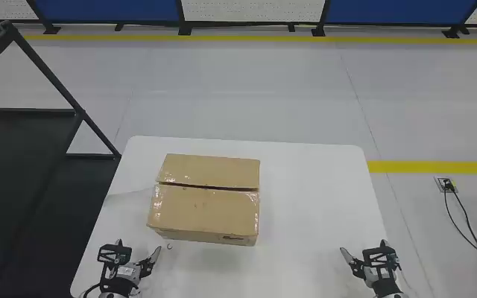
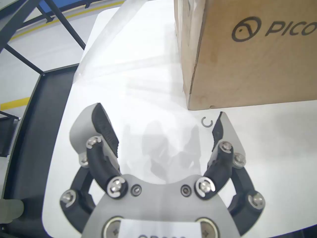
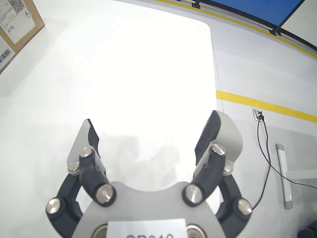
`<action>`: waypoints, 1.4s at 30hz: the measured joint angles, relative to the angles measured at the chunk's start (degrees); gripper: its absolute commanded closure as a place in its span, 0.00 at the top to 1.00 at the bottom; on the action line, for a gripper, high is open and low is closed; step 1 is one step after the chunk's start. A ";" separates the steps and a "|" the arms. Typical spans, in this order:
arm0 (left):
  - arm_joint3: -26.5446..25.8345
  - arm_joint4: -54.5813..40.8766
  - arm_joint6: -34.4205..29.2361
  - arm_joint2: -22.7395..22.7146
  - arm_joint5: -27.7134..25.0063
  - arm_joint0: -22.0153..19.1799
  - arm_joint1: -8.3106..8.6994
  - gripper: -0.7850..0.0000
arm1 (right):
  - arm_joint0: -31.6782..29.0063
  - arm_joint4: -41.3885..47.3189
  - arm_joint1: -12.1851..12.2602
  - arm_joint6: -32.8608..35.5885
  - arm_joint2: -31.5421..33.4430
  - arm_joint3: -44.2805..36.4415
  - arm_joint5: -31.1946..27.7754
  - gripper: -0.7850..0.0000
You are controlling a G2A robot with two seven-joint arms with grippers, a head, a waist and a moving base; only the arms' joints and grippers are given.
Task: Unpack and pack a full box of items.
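Resting box (image 1: 206, 200) ahead of fingers (image 2: 105, 127) (apart)

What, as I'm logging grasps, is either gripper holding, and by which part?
Nothing: the left gripper and right gripper are both open and empty, clear of the cardboard box.

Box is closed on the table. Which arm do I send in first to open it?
Left, probably. The left gripper, open, sits just short of the box, at its near corner; the right gripper, also open, has much bare table before the box.
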 measured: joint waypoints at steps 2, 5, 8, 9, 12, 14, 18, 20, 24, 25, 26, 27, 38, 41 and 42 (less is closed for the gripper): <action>0.00 0.00 0.00 0.00 0.00 0.00 0.00 1.00 | 0.00 0.00 0.00 0.00 0.00 0.00 0.00 1.00; 0.00 0.00 0.00 0.00 0.00 0.00 0.00 1.00 | 0.00 0.00 0.00 0.00 0.00 0.00 0.00 1.00; 0.00 0.00 0.00 0.00 0.00 0.00 0.00 1.00 | 0.00 0.00 0.00 0.00 0.00 0.00 0.00 1.00; 0.00 0.00 0.00 0.00 0.00 0.00 0.00 1.00 | 0.00 0.00 0.00 0.00 0.00 0.00 0.00 1.00; 0.00 0.00 0.00 0.00 0.00 0.00 0.00 1.00 | 0.00 0.00 0.00 0.00 0.00 0.00 0.00 1.00; 0.00 0.00 0.00 0.00 0.00 0.00 0.00 1.00 | 0.00 0.00 0.00 0.00 0.00 0.00 0.00 1.00; 0.00 0.00 0.00 0.00 0.00 0.00 0.00 1.00 | 0.00 0.00 0.00 0.00 0.00 0.00 0.00 1.00; 0.00 0.00 0.00 0.00 0.00 0.00 0.00 1.00 | 0.00 0.00 0.00 0.00 0.00 0.00 0.00 1.00; 0.00 0.00 0.00 0.00 0.00 0.00 0.00 1.00 | 0.00 0.00 0.00 0.00 0.00 0.00 0.00 1.00; 0.00 0.00 0.00 0.00 0.00 0.00 0.00 1.00 | 0.00 0.00 0.00 0.00 0.00 0.00 0.00 1.00; 0.00 0.00 0.00 0.00 0.00 0.00 0.00 1.00 | 0.00 0.00 0.00 0.00 0.00 0.00 0.00 1.00; -0.03 -0.11 0.10 0.00 -0.05 -0.04 -0.01 1.00 | 0.00 0.00 0.00 0.00 0.00 0.00 0.00 1.00; -0.50 -5.07 5.28 -2.67 -4.13 0.56 -0.17 1.00 | 0.68 -1.98 -0.17 0.08 -1.35 -1.95 -1.68 1.00; -1.03 -8.31 7.24 -3.47 -4.77 1.02 -0.36 1.00 | 0.91 -2.75 -0.23 0.29 -2.02 -3.33 -2.47 1.00; -1.26 -9.64 8.01 -3.91 -5.18 1.28 -0.41 1.00 | 0.94 -3.13 -0.25 0.34 -2.30 -4.07 -2.91 1.00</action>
